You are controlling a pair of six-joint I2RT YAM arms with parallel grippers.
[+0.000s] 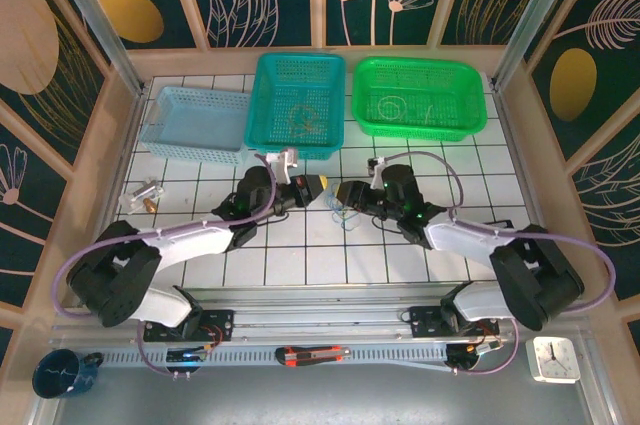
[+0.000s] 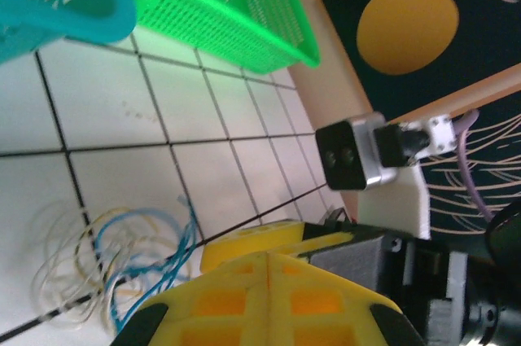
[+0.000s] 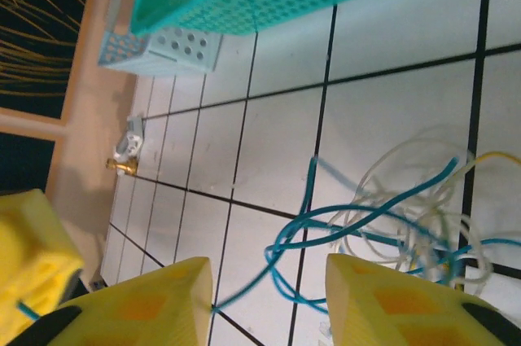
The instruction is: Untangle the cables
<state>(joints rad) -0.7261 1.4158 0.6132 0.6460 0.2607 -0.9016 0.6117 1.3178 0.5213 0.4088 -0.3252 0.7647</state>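
The cables (image 1: 345,215) are a small tangle of blue, whitish and yellowish wires on the white tiles between the two grippers. The left wrist view shows the bundle (image 2: 122,240) at lower left, its blue strands running down beside my left gripper (image 2: 269,255), whose yellow fingers are pressed together. In the top view the left gripper (image 1: 318,185) sits just left of the tangle and the right gripper (image 1: 347,193) just above it. My right gripper (image 3: 269,281) is open over the loops (image 3: 391,216). One taut blue strand (image 3: 244,293) passes behind its left finger toward the left gripper's yellow finger (image 3: 32,256).
A teal basket (image 1: 297,95), a green basket (image 1: 415,95) and a light blue basket (image 1: 195,120) line the back of the table. A small brass-tipped item (image 1: 140,197) lies at the left. A box cutter (image 1: 312,353), cup (image 1: 60,373) and clock (image 1: 553,357) sit on the near ledge.
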